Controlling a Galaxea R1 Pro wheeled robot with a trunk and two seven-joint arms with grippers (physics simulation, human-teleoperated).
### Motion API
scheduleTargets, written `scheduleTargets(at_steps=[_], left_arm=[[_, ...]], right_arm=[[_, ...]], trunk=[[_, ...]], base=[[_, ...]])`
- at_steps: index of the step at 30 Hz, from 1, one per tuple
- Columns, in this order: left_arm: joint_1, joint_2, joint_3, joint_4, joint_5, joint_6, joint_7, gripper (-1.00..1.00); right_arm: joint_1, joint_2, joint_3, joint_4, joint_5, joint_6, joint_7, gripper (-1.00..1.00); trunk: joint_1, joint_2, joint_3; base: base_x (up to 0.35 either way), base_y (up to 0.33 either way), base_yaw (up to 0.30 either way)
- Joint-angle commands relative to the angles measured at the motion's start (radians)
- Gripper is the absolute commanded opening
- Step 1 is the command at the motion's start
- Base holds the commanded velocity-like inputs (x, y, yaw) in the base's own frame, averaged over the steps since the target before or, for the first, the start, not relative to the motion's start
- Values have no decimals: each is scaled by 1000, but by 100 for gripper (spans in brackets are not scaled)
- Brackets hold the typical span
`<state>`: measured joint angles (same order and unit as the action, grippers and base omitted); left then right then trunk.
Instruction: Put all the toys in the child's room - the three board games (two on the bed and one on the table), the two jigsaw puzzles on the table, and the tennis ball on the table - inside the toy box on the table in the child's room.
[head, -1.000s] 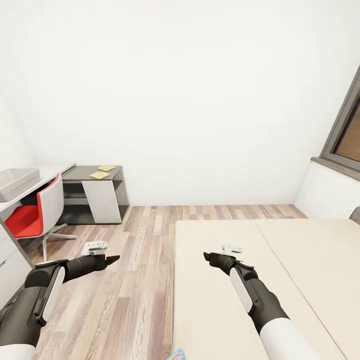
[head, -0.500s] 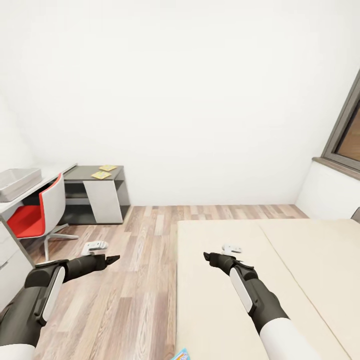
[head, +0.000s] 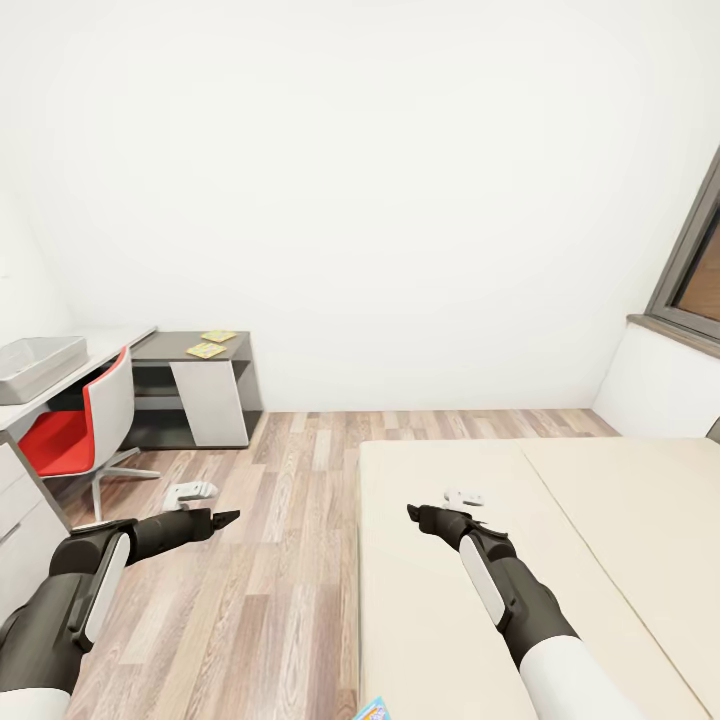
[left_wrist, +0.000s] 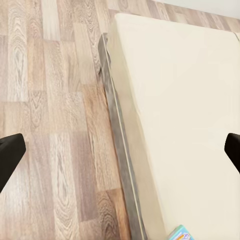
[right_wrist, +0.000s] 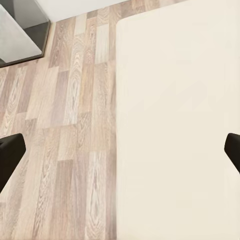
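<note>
The cream bed (head: 560, 520) takes up the right half of the head view. A bright blue corner of a board game (head: 372, 711) peeks in at the bottom edge, lying on the mattress near its edge, and the same board game (left_wrist: 180, 234) shows beside the bed frame in the left wrist view. Far left, the grey toy box (head: 40, 355) rests on the table (head: 110, 345). Two jigsaw puzzles (head: 206, 349) lie on its dark corner section. My left gripper (head: 224, 518) hovers open over the floor, the right gripper (head: 412, 512) open above the mattress; both are empty. The tennis ball is out of view.
A red and white swivel chair (head: 80, 425) stands in front of the table. Wood floor (head: 270, 560) runs between the table and the bed. A dark window frame (head: 690, 260) sits above a brown ledge at the far right.
The whole picture has slid slightly, so the camera has moved a little. Both arms keep the same pose and both grippers stay open.
</note>
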<state>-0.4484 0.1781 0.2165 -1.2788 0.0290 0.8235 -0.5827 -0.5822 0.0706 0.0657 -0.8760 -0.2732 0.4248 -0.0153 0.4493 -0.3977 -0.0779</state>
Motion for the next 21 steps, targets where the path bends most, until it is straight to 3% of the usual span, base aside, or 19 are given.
scheduleTargets(at_steps=[1,21], left_arm=[[-1,0,1,-1,3,8,-2,100],[-1,0,1,-1,3,8,-2,100]], right_arm=[[-1,0,0,-1,-4,5,-2,100],[-1,0,0,-3,-4,3,-5,100]], trunk=[[1,-2,-2],[1,-2,-2]], base=[[0,4,0],[0,1,0]])
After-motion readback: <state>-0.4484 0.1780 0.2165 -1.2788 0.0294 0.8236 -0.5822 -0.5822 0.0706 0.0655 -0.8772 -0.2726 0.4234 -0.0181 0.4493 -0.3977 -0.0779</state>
